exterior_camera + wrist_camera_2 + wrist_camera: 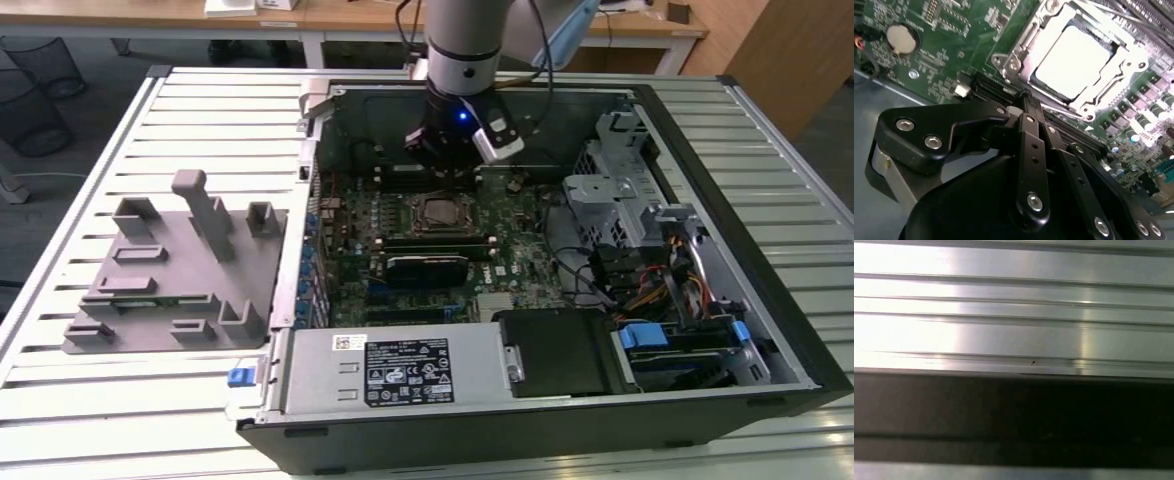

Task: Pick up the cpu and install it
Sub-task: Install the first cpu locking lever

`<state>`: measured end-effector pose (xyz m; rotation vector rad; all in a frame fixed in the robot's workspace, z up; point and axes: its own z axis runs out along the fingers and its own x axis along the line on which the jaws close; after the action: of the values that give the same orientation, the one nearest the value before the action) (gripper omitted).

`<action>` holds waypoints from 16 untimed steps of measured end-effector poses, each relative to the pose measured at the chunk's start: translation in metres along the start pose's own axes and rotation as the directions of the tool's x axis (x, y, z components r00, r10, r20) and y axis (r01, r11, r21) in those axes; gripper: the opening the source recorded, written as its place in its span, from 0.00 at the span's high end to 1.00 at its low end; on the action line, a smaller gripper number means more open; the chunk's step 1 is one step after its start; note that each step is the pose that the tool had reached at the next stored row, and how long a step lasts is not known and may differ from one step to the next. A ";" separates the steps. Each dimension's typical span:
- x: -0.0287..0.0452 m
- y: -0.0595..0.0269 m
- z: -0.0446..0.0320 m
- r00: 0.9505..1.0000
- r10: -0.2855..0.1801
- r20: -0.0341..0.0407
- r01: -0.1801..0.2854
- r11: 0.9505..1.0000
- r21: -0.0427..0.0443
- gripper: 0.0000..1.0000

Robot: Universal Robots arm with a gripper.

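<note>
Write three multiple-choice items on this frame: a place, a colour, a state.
1. Where is the cpu?
A. On the fixture
B. In the socket
C. In the gripper

2. What colour is the fixture beside the case?
A. Grey
B. Red
C. Yellow

3. How is the case?
A. Closed by a side panel
B. Standing upright
C. Lying open, board exposed

Answers:
1 B: in the second wrist view the silvery cpu lies inside the socket frame.
2 A: in the exterior view the fixture is plain grey.
3 C: the case lies on its side with the board showing from above.
</note>
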<state>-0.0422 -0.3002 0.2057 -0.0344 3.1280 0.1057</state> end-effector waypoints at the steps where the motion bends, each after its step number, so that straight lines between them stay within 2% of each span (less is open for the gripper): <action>1: 0.0015 -0.0002 0.0000 1.000 -0.002 0.000 0.002 1.000 -0.001 0.89; 8: 0.0026 -0.0005 -0.0001 0.998 -0.065 -0.004 0.065 0.998 -0.002 0.89; 16: -0.0008 -0.0006 0.0001 0.998 -0.066 -0.004 0.066 0.998 -0.002 0.89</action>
<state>-0.0413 -0.3007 0.2056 -0.1378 3.1270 0.1078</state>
